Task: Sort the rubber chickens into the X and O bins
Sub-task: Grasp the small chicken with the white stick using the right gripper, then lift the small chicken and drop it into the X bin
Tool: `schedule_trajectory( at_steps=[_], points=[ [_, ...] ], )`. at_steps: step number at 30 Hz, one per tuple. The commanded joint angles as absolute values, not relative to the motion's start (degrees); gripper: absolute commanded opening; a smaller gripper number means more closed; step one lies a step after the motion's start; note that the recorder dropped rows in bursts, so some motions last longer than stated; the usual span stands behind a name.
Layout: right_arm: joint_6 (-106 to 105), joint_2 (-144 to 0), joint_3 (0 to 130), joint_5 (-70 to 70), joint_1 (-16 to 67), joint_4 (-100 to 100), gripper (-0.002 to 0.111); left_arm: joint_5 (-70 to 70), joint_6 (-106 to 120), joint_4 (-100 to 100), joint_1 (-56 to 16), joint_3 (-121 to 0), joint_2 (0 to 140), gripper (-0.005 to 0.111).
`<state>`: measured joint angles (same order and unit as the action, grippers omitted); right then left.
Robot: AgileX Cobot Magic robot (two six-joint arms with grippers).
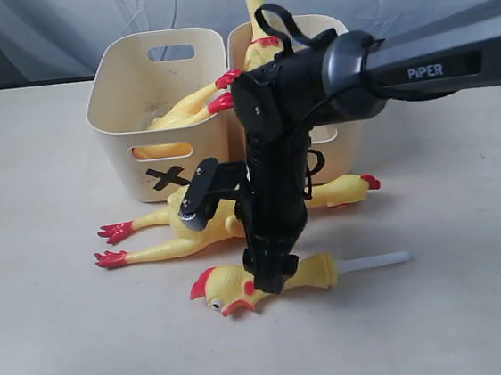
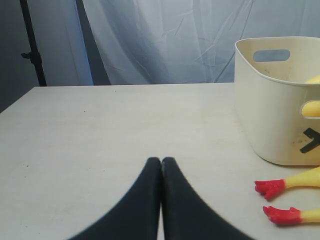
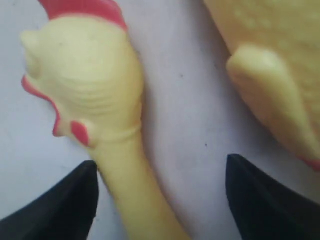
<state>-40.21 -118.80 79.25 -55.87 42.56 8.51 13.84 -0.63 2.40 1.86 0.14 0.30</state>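
The short head-and-neck chicken [image 1: 228,290] with its white tube [image 1: 375,262] lies at the front of the table. My right gripper [image 1: 274,279] hangs straight down over its neck. In the right wrist view this gripper [image 3: 160,172] is open, with the neck [image 3: 132,190] between the fingers, close to one of them and not pinched. A long chicken [image 1: 171,243] lies in front of the X bin [image 1: 131,155]. Another chicken [image 1: 184,114] lies in that bin. A further chicken [image 1: 254,8] stands in the right bin [image 1: 345,146], whose mark is hidden. My left gripper [image 2: 161,161] is shut and empty.
The right arm covers much of the right bin and the middle of the long chicken. The left wrist view shows the X bin [image 2: 270,100] and the long chicken's red feet [image 2: 270,187]. A grey curtain hangs behind the table.
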Motion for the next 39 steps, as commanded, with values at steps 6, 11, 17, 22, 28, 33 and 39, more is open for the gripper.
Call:
schedule_trajectory(
  at_steps=[6,11,17,22,28,33,39],
  points=[
    [-42.46,-125.06,79.1,-64.09,42.37,7.83,0.008,13.66,-0.87,2.44,1.66,0.0,0.0,0.0],
    [-44.34,-124.2,79.1,-69.96,42.5,10.28,-0.001,13.66,-0.87,2.44,1.66,0.0,0.0,0.0],
    [-51.51,-114.88,79.7,-69.96,44.16,20.65,-0.001,13.66,-0.87,2.44,1.66,0.0,0.0,0.0],
    [-59.3,-105.62,84.48,-61.67,44.17,28.98,-0.001,13.66,-0.87,2.44,1.66,0.0,0.0,0.0],
    [-63.31,-100.29,87.13,-21.82,44.01,33.14,-0.001,13.66,-0.87,2.44,1.66,0.0,0.0,0.0],
    [-63.2,-103.65,87.25,11.89,44.01,44.92,-0.001,13.66,-0.87,2.44,1.66,0.0,0.0,0.0],
    [-48.02,-109.67,87.25,22.42,44.01,39.95,0.017,13.66,-0.87,2.44,1.66,0.0,0.0,0.0]
  ],
)
